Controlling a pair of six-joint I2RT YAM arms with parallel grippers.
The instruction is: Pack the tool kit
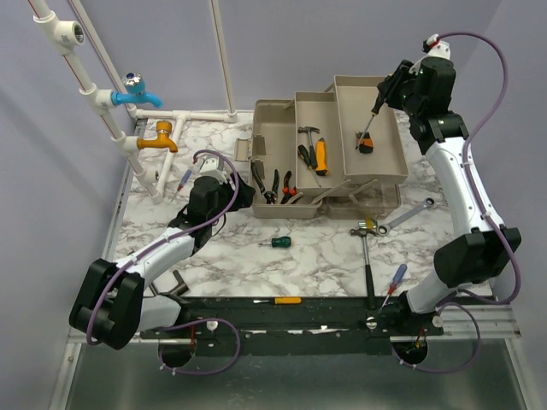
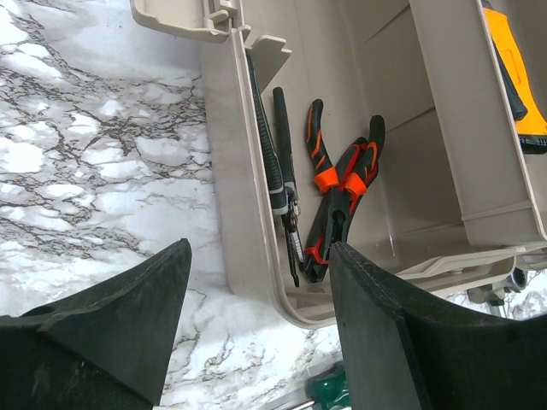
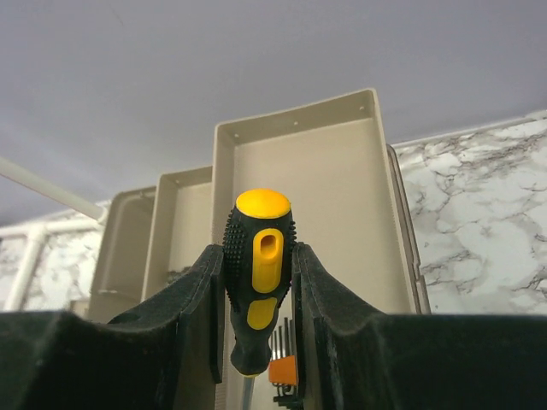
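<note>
**Screwdriver hanging over the top tray: a sloppy drop is the worry**

The toolbox [image 1: 273,128] sits open at the back of the table [image 1: 222,248], its trays fanned out to the right. The right jaws are closed on the fat handle of a black-and-yellow screwdriver [image 3: 261,256], shaft pointing down over the right tray [image 1: 386,102].

The handle is rounded, and the jaws seem to pinch it only at the sides, so it could swivel. If it is let go from up here, the tip may strike first. The tool could then bounce and end up on the hex keys [image 1: 366,143], or propped across the tray wall. I reckon the trays would not fold shut after that.

The left jaws are wide open and empty, just beside the box's near wall, looking in at the pliers [image 2: 342,188]. A careless reach there could shove the whole box.

A green screwdriver [image 1: 280,242], hammer [image 1: 366,248] and wrench [image 1: 406,215] are not yet packed.
</note>
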